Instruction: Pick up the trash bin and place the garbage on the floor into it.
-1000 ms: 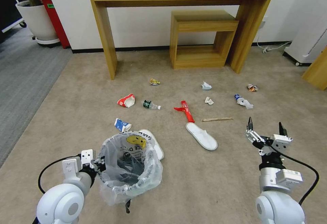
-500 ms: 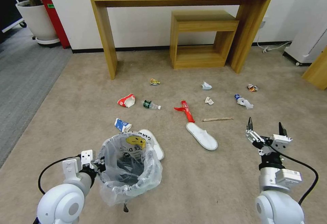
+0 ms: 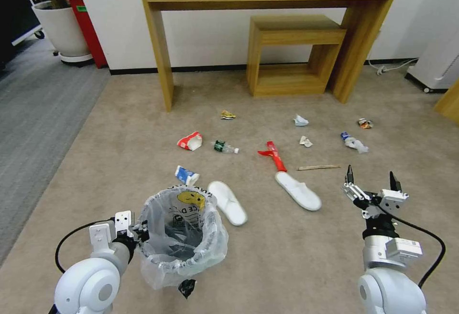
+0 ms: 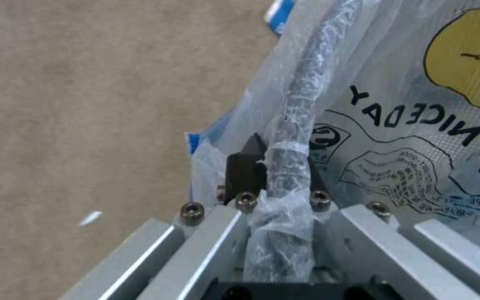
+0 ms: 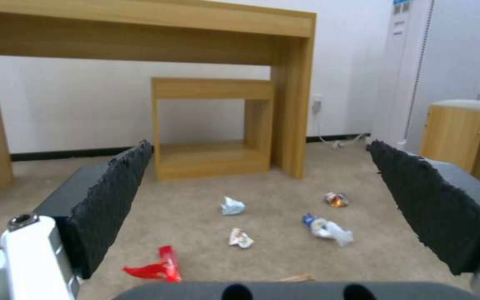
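The left claw (image 3: 136, 230) pinches the rim of the trash bin (image 3: 184, 235), one bin, lined with a clear bag and hanging clear of the carpet just to the claw's right. In the left wrist view its fingers (image 4: 246, 171) are pressed together on the bag-wrapped rim.

Beyond the left claw, the litter is counted from left to right. One blue-white cup (image 3: 185, 175) lies just past the bin. One red-white cup (image 3: 190, 140) lies farther out. One white slipper (image 3: 228, 202) touches the bin's right side as seen from the head. One green-label bottle (image 3: 224, 147) sits beyond it, and one small yellowish scrap (image 3: 228, 114) lies farther still.

Between the two claws lie one red wrapper (image 3: 273, 154) and a second slipper (image 3: 300, 190), which touches the wrapper's near end.

The right claw (image 3: 371, 181) is spread wide, empty, held above the carpet. Just beyond it, to its left, lies one wooden stick (image 3: 318, 167). Farther out are two crumpled papers (image 3: 300, 121), the nearer one (image 3: 306, 141) just this side of the first. Straight ahead of the right claw are one crushed blue-white piece (image 3: 354, 143) and one crushed can (image 3: 365, 123).
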Robot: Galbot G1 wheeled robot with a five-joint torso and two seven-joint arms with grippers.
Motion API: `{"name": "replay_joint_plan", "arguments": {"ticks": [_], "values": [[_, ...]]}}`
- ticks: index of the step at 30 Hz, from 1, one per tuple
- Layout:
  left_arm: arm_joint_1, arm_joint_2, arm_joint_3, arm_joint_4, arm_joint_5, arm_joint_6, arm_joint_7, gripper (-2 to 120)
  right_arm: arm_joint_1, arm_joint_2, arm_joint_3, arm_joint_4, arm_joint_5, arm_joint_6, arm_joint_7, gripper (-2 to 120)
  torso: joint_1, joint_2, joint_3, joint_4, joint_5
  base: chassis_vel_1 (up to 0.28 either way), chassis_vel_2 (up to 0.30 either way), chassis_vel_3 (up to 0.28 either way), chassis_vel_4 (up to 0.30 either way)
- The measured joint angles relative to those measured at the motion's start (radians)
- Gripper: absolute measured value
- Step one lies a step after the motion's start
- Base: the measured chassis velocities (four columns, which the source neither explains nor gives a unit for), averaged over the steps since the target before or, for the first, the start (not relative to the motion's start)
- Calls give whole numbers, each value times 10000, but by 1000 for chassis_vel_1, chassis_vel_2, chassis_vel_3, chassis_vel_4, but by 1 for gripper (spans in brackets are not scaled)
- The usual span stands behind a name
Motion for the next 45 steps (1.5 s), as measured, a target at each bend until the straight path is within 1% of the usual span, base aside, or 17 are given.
{"name": "replay_joint_plan", "arguments": {"ticks": [6,18,24,30,35,45], "values": [[-8,1,-6,28,13,0,0,1,44,8,-8,-101,-28,151,-29,100,0,0,-1,-1,-1,115,108,-119,-115],[-122,31,-23,192,-30,0,13,1,157,0,-12,-195,-5,305,21,100,0,1,-1,-3,2,0,0,0,0],[-278,12,89,435,-40,1,7,1,151,-50,36,-128,-10,-8,-33,100,0,1,-2,-2,0,0,0,0,0],[-308,13,113,460,-37,0,-4,1,158,-70,42,-119,-1,-31,-88,100,-1,1,-2,-2,0,0,0,0,0],[-298,12,114,462,-28,0,-9,1,168,-73,18,-118,0,-64,-113,100,-1,1,-3,-2,-1,-58,72,73,-66],[-314,-22,151,496,15,0,-16,1,244,-100,-25,-188,9,-24,-122,100,2,0,1,-2,1,-147,159,148,-141]]}}
